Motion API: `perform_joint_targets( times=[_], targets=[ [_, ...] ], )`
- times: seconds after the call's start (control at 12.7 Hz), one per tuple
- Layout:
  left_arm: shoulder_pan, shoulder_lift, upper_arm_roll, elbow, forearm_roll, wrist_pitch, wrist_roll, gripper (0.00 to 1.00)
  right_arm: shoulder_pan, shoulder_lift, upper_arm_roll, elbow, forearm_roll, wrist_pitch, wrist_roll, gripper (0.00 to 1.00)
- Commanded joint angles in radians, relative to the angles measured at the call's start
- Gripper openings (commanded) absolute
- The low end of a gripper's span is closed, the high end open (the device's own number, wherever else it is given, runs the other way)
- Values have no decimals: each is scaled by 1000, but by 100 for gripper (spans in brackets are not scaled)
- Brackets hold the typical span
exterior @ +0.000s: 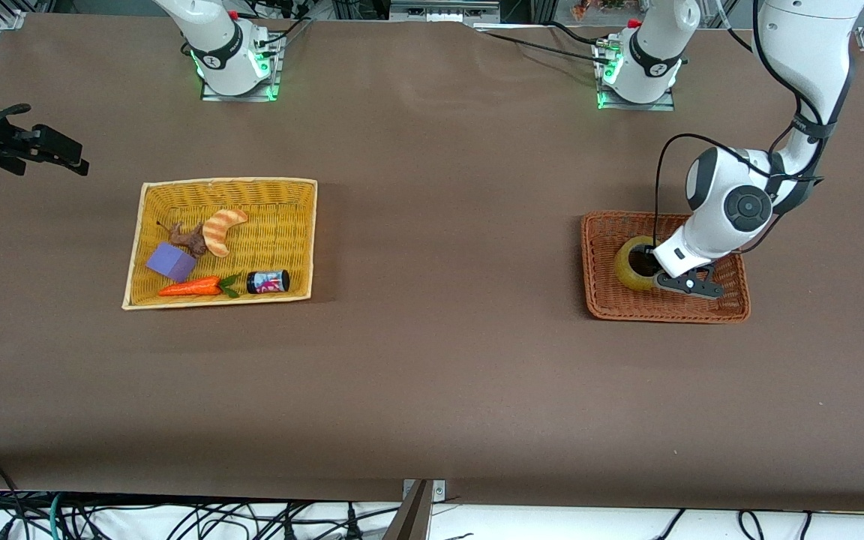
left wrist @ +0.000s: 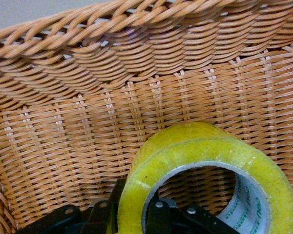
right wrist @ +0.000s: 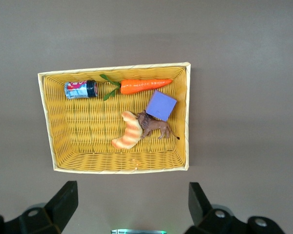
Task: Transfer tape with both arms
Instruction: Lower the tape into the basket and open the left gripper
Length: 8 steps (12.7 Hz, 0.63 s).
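Tape (exterior: 633,264) sits in the brown wicker basket (exterior: 732,300) at the right of the front frame. Note that the left claw (exterior: 683,285) is lowered into that basket, one finger (left wrist: 158,217) inside the ring and one outside, closed on its wall. The right claw (right wrist: 132,204) waits spread wide, holding nothing, above the yellow basket (right wrist: 46,122).

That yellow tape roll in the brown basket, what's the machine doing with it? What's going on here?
The left gripper is down in the brown wicker basket, with one finger inside the ring of the tape and one outside, straddling its wall. The roll is in the basket. The right gripper waits, open, up above the table near the yellow basket, which holds a croissant, a carrot, a purple block, a small can and a toy animal.
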Motion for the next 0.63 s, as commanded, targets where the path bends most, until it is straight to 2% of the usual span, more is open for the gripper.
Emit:
perform_joint_targets(
  times=[0.0, 0.08, 0.16, 0.32, 0.55],
  targets=[
    [-2, 3, 6, 11, -17, 17, 22, 26, 10, 3, -11, 18, 13, -21, 16, 100],
    [-2, -5, 6, 30, -18, -9, 21, 86, 10, 3, -11, 18, 13, -21, 15, 100],
    [-2, -15, 6, 59, -18, -75, 22, 100, 11, 3, -9, 18, 13, -21, 16, 100],
    [-4, -40, 1, 155, -32, -248, 22, 100, 11, 1, -3, 20, 12, -20, 19, 100],
    [-10, -40, -7, 409, -75, -599, 16, 100, 13, 1, 0, 21, 10, -20, 15, 100]
  ],
)
